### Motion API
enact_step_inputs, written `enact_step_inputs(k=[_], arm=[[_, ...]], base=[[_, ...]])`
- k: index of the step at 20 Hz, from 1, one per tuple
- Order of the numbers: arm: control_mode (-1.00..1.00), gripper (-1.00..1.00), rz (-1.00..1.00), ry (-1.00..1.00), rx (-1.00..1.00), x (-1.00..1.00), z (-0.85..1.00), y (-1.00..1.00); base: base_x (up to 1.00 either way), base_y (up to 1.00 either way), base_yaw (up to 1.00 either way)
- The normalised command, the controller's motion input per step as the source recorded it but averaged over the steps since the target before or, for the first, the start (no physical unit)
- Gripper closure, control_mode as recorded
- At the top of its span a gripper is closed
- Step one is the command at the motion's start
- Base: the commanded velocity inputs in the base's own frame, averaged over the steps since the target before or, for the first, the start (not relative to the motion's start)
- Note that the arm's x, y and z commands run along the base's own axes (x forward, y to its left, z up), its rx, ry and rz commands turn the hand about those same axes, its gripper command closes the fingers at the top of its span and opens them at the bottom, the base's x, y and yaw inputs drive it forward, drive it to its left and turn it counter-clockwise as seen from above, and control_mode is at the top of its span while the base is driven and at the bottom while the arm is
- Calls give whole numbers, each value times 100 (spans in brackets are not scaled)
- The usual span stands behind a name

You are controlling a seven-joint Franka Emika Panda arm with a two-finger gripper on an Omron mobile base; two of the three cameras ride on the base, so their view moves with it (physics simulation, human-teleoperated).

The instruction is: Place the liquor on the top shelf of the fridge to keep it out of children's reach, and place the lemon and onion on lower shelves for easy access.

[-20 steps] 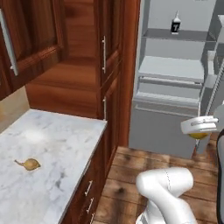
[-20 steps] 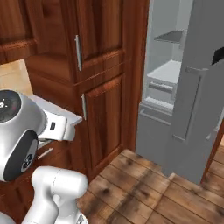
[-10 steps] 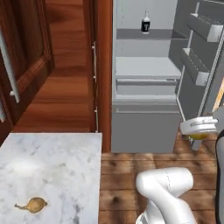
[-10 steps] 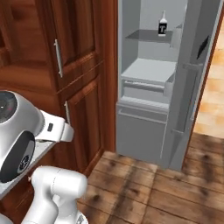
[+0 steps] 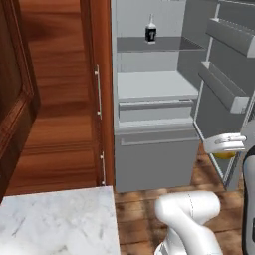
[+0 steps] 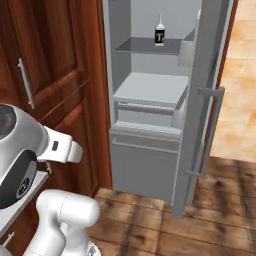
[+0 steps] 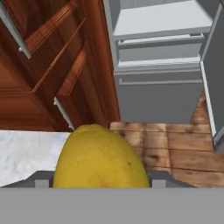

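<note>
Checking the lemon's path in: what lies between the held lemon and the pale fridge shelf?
Hand view: past the lemon lie bare wood floor, then the fridge's grey bottom drawer front below the pale shelf.

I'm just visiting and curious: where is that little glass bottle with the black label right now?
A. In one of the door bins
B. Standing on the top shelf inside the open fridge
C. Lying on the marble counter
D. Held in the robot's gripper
B. The liquor stands upright on the top shelf of the open fridge, while the gripper holds the lemon instead.
</note>
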Motion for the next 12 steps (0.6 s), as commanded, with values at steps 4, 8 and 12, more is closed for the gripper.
enact_step_inputs(k=[4,8,12], arm=[[100,100,0,0,0,0,0,0],[100,100,0,0,0,0,0,0],[100,100,0,0,0,0,0,0]], base=[[76,5,-20],[71,26,-13],[71,10,-13]])
